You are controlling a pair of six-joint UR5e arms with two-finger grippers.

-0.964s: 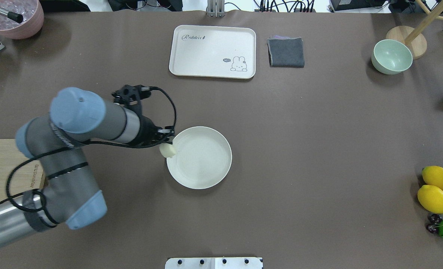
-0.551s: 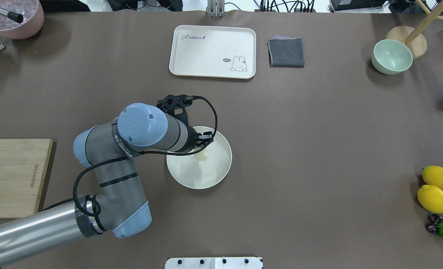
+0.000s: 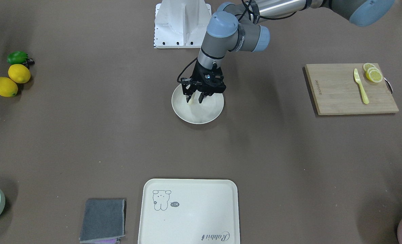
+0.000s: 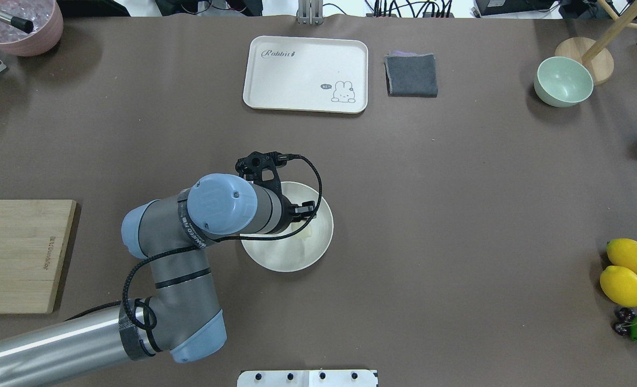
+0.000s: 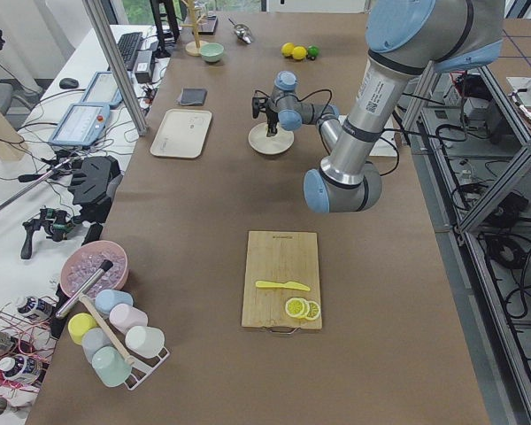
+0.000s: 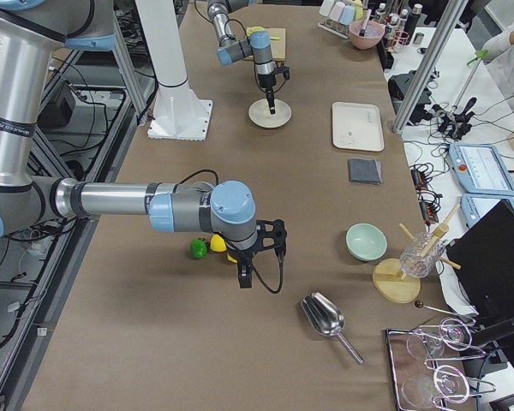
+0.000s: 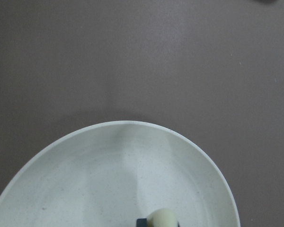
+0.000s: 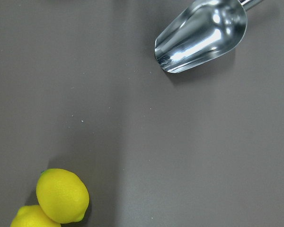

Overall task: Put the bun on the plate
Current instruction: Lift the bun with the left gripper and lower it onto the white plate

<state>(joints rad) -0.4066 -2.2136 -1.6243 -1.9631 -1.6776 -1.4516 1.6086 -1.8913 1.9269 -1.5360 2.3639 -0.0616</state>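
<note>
plate [image 4: 280, 253]: smooth matt | scoop [image 8: 201, 35]: glossy metal | cutting board [image 3: 336, 88]: wood | table cover [image 4: 458, 188]: matt

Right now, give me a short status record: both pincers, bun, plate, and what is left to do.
left pincer: opening to let go of the bun, inside the rim of the plate
bun: being let go, low over the plate; contact with the plate cannot be told
plate: flat on the table, nothing else in it
right pincer: above the table near two lemons and a metal scoop; open or shut cannot be told
remaining: finish releasing the bun onto the plate
</note>
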